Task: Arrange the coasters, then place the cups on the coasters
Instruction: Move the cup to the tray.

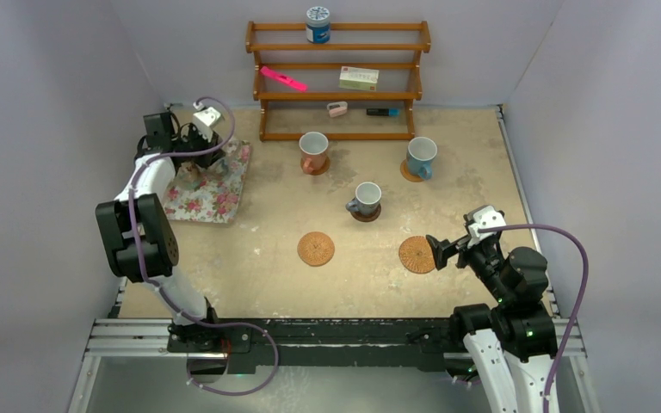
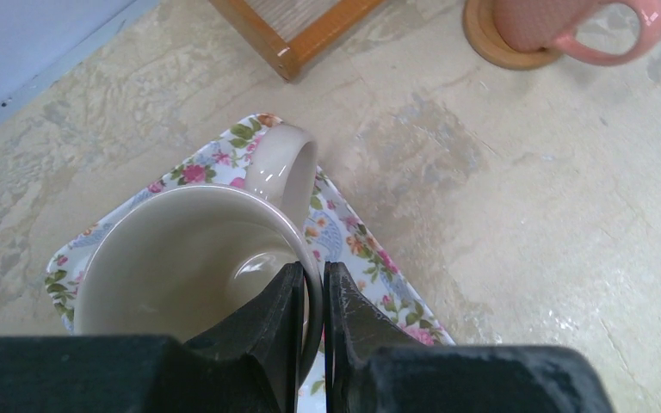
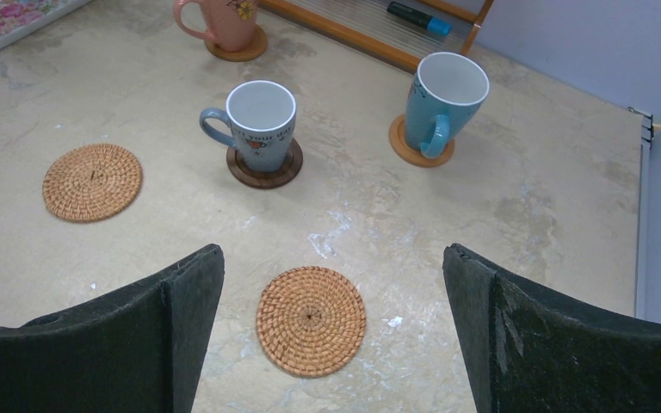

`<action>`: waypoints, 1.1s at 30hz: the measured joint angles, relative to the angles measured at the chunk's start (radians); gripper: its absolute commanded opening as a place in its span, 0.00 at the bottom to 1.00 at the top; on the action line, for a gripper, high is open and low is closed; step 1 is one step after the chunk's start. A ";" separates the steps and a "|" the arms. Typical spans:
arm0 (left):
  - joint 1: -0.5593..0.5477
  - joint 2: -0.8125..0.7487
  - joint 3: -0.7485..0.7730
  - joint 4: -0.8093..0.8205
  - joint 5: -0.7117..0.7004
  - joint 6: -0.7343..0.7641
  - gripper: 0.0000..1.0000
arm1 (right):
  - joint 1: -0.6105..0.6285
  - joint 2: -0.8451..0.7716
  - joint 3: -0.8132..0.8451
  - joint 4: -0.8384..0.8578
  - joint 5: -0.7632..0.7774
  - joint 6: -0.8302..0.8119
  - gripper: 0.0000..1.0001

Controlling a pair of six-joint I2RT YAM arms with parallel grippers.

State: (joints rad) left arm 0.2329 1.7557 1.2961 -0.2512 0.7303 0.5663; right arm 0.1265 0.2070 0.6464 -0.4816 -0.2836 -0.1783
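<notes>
My left gripper (image 2: 312, 288) is shut on the rim of a cream cup (image 2: 181, 258), one finger inside and one outside, over the floral mat (image 2: 357, 241). In the top view that gripper (image 1: 193, 165) is at the far left. The right gripper (image 3: 331, 258) stands open above an empty woven coaster (image 3: 311, 320), with nothing between its fingers. A second empty woven coaster (image 3: 92, 181) lies to the left. A grey-blue cup (image 3: 261, 120) sits on the dark brown coaster (image 3: 264, 175), a blue cup (image 3: 443, 99) and a pinkish cup (image 3: 224, 21) on tan coasters.
A wooden rack (image 1: 337, 82) stands against the back wall with a blue-and-white canister (image 1: 318, 24) on top and small items on its shelves. Grey walls close in the table on the left, right and back.
</notes>
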 measured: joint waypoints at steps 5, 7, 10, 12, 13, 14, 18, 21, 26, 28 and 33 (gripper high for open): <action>0.000 -0.028 -0.023 -0.048 0.034 0.071 0.00 | 0.000 0.000 0.000 0.000 0.000 0.000 0.99; 0.000 -0.046 -0.037 -0.073 0.047 0.104 0.00 | 0.000 0.000 0.000 0.000 0.000 0.000 0.99; 0.000 -0.068 -0.049 -0.125 0.066 0.158 0.00 | 0.000 0.000 0.000 0.000 0.000 0.000 0.99; 0.000 -0.077 -0.051 -0.161 0.081 0.193 0.00 | 0.000 0.000 0.000 0.000 0.000 0.000 0.99; 0.000 -0.079 -0.051 -0.174 0.085 0.207 0.00 | 0.000 0.000 0.000 0.000 0.000 -0.001 0.99; 0.000 -0.083 -0.051 -0.189 0.090 0.222 0.00 | 0.000 0.000 0.000 0.000 0.000 -0.001 0.99; 0.000 -0.100 -0.061 -0.237 0.106 0.283 0.00 | 0.000 0.000 0.000 0.000 0.000 -0.002 0.99; 0.000 -0.121 -0.074 -0.275 0.111 0.322 0.00 | 0.000 0.000 0.000 0.000 0.000 -0.003 0.99; 0.000 -0.162 -0.103 -0.335 0.110 0.387 0.00 | 0.000 0.000 0.000 0.000 0.000 -0.003 0.99; 0.000 -0.173 -0.110 -0.353 0.110 0.407 0.00 | 0.000 0.000 0.000 0.000 0.000 -0.003 0.99; 0.008 -0.195 -0.118 -0.405 0.107 0.458 0.00 | 0.000 0.000 0.000 0.000 -0.001 -0.006 0.99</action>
State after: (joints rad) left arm 0.2405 1.5604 1.1782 -0.6559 0.8371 1.0241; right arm 0.1265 0.2070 0.6464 -0.4820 -0.2848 -0.1841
